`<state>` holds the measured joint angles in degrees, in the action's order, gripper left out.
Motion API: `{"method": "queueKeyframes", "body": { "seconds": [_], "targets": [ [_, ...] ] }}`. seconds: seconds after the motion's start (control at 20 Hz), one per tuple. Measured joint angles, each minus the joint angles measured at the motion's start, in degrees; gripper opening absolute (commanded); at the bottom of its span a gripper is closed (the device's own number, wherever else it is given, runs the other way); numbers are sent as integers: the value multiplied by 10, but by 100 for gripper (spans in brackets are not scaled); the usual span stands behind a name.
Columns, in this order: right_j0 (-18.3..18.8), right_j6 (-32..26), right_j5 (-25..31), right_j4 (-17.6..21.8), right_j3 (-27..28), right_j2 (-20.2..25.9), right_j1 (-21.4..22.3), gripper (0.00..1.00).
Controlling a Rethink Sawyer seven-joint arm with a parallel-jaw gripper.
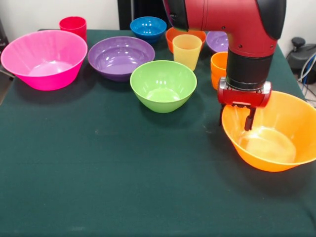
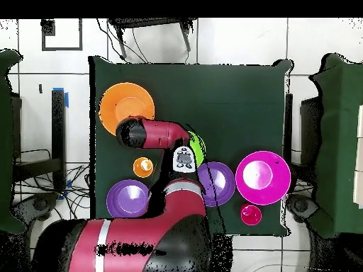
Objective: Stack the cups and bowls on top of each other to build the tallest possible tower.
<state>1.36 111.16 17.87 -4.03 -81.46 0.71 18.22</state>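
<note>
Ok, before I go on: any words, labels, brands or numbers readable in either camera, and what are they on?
None can be read.
Small white panel on the arm, overhead view: dark marks on it, too blurred to read.
Bowls and cups, for example the green bowl and the pale yellow cup: plain plastic, no print visible.
Gripper over the big orange bowl: no marking legible on its red housing.

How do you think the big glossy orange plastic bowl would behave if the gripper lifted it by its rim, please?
The big glossy orange plastic bowl looks thin-walled, so probably light and slightly flexible. Its shiny surface may slip between the gripper fingers. Held by one edge, its wide flare would likely make it tilt.
</note>
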Motion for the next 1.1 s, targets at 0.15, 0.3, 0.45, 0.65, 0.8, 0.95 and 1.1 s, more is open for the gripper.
{"method": "queueKeyframes", "body": {
  "seconds": [0.15, 0.3, 0.45, 0.65, 0.8, 0.95, 1.1],
  "targets": [
    [1, 0, 0, 0, 0, 1, 1, 100],
    [2, 0, 0, 0, 0, 3, 8, 0],
    [2, 0, 0, 0, 0, 5, 14, 0],
    [2, 0, 0, 0, 0, 6, 14, 0],
    [2, 0, 0, 0, 0, 7, 15, 0],
    [6, 0, 0, 0, -1, 13, 17, 0],
    [19, 0, 0, 0, -5, 28, 21, 0]
  ]
}}
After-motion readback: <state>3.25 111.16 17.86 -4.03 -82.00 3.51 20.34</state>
